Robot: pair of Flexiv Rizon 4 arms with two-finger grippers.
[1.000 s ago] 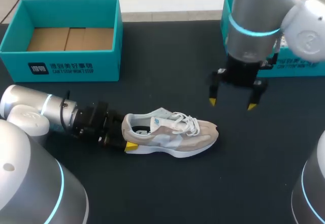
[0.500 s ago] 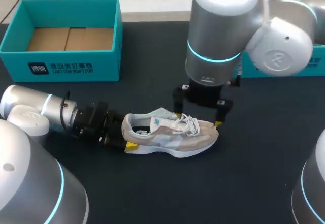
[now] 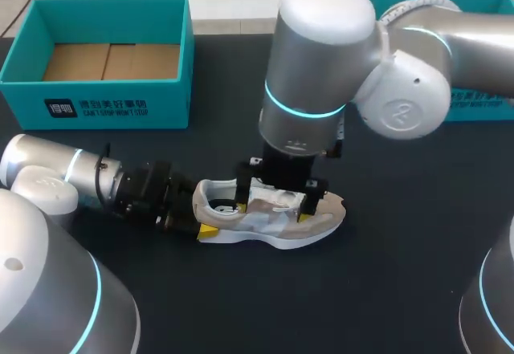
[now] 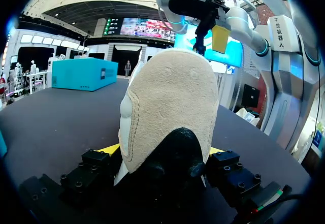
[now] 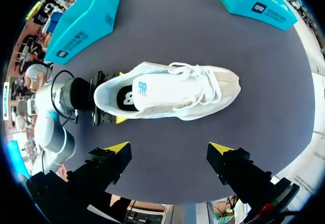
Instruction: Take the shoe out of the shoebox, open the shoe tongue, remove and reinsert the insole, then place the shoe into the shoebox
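Closest to us, the left arm (image 3: pixel 56 181) lies low along the table (image 3: pixel 401 282), coming in from the left; the left gripper (image 4: pixel 162 150) is clamped on the shoe (image 5: pixel 167 94) at its heel, one yellow tip on each side of the heel (both tips show in the left wrist view, tight against the beige suede); the shoe sits upright on its sole, about mid-table, heel toward the left arm and toe pointing right; it is out of the box, on the dark table surface; the white tongue (image 5: pixel 152 89) lies flat under the laces (image 5: pixel 198 79), and a dark insole (image 5: pixel 127 98) shows in the opening at the heel end; the right gripper (image 5: pixel 169 150) hangs directly above the shoe's middle, fingers apart and holding nothing; in the right wrist view the shoe lies ahead of the fingers, between the two yellow tips but clear of them; whether a finger touches the shoe in the head view we cannot tell, since the wrist blocks it; the right arm (image 3: pixel 401 105) comes in from the far right; farther back, at the left, the teal shoebox (image 3: pixel 96 109) stands open with a bare cardboard floor; a second teal box (image 3: pixel 482 105) sits far right, partly behind the right arm.
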